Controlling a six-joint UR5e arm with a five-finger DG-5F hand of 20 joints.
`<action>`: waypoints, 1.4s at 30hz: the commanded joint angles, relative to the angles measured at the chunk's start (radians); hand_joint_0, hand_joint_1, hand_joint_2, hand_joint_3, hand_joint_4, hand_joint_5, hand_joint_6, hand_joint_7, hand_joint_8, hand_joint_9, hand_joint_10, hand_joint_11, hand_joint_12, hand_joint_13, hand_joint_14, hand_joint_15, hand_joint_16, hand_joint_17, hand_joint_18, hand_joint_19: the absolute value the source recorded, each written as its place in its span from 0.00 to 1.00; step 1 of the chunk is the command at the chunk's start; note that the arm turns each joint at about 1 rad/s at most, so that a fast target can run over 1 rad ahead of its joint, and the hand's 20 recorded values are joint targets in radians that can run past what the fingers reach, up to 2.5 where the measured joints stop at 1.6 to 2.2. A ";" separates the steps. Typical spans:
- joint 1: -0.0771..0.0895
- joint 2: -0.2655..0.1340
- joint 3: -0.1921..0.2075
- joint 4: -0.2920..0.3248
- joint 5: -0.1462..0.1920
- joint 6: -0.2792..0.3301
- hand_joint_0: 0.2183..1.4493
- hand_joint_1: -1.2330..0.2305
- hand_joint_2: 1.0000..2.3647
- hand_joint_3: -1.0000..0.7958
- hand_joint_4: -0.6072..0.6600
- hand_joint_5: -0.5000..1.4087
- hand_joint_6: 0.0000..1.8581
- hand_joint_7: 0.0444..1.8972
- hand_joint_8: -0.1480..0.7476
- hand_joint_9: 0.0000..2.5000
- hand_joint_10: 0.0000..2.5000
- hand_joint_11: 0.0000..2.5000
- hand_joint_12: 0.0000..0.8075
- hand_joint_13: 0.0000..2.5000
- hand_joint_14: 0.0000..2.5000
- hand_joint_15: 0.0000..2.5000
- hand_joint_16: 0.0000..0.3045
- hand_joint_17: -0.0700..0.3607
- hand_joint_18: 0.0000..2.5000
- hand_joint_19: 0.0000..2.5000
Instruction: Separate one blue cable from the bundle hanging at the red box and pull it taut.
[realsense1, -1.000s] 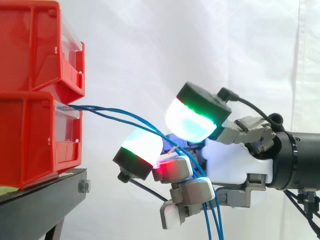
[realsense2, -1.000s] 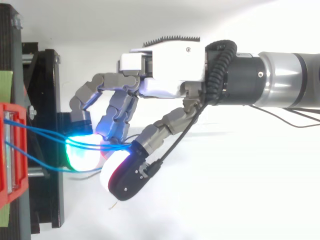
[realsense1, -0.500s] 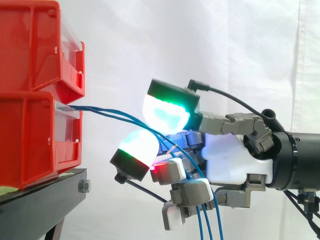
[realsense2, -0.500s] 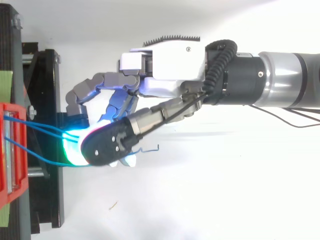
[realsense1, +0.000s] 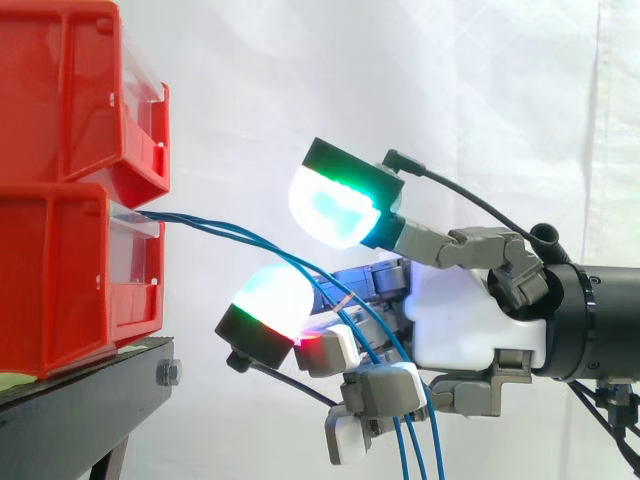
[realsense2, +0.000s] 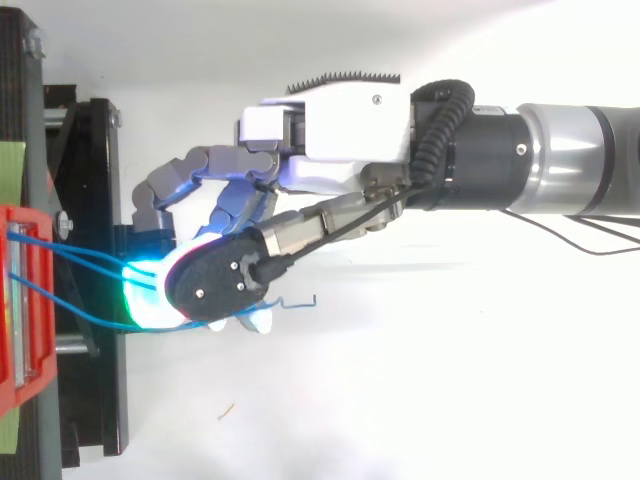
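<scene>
Several blue cables (realsense1: 240, 235) are leaving the front of the lower red bin (realsense1: 60, 280) and arcing rightward into the hand (realsense1: 470, 320), then dropping straight down below it. From above, the same strands (realsense2: 70, 258) are fanning out from the bin toward the glowing pads. Slack is showing along the whole arc; nothing is pulling taut yet.

Hand state: the lower fingers are curling round the cables, with the strands threading between them, while the thumb pad (realsense1: 335, 205), glowing green and white, is standing raised and apart from the strands. So the hold is a hook, not a pinch.

Risks, as I am judging them:
- More than one strand is sitting inside the curl. A pull from here is likely dragging the whole bundle instead of one cable.
- With the thumb lifted, nothing is clamping the strands, so they may be sliding through the fingers as the arm retreats, and the slack never goes.
- Where the cables are fixed inside the bin is hidden. A hard pull could be tugging the lower red bin forward on the black stand (realsense1: 80, 400), with the upper red bin (realsense1: 60, 90) riding on it.
</scene>
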 joint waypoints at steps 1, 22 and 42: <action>0.000 0.009 0.000 -0.002 -0.002 -0.051 0.37 0.56 0.01 0.34 0.61 0.19 0.31 0.63 0.51 0.40 0.01 0.39 0.47 0.46 0.01 0.38 0.14 0.39 0.37 0.28; 0.000 0.036 -0.001 -0.069 0.001 -0.091 0.46 0.31 0.01 0.49 0.61 0.15 0.46 0.46 0.50 0.35 0.01 0.40 0.46 0.44 0.01 0.37 0.14 0.39 0.35 0.26; 0.003 0.038 -0.008 -0.073 0.009 -0.091 0.29 0.41 0.00 0.28 0.63 0.17 0.46 0.49 0.52 0.38 0.01 0.40 0.48 0.46 0.01 0.37 0.14 0.38 0.37 0.26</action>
